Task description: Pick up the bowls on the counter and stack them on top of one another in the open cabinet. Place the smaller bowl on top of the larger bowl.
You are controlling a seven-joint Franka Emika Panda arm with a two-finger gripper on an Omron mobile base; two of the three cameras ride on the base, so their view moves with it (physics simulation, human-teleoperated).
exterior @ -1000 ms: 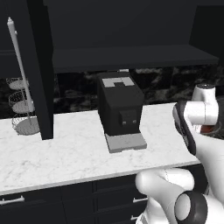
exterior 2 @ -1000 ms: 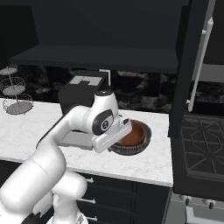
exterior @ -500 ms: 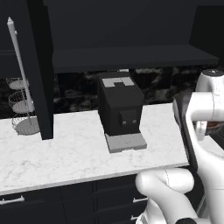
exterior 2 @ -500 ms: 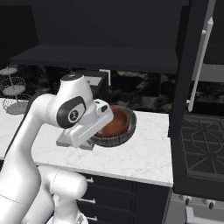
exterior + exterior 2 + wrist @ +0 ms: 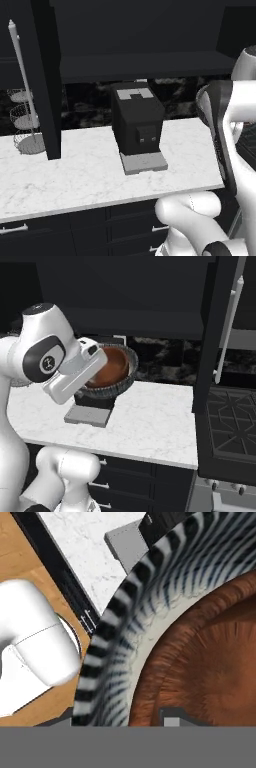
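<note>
My gripper [image 5: 99, 367] is shut on the near rim of the bowl [image 5: 114, 367]. The bowl is wide and shallow, with a grey striped outside and a smaller reddish-brown bowl inside. I hold it tilted in the air above the counter [image 5: 145, 426], just in front of the top of the black machine [image 5: 90, 401]. In the hand view the bowl [image 5: 200, 662] is very close, with one fingertip [image 5: 172, 717] inside its rim. The open cabinet shelf [image 5: 145, 323] runs dark above and behind the bowl. From the left base view, the same shelf [image 5: 140, 65] spans the counter [image 5: 75, 170].
The black machine [image 5: 137, 122] stands mid-counter. A black upright panel [image 5: 47, 80] comes down to the counter at left, with wire tiered baskets [image 5: 22, 117] beyond it. A stove [image 5: 232, 428] adjoins the counter's right end. Black drawers [image 5: 125, 481] lie below.
The arm has lifted the bowl off the counter's right part and carried it up and left, to in front of the machine's top. The grip is unchanged.
</note>
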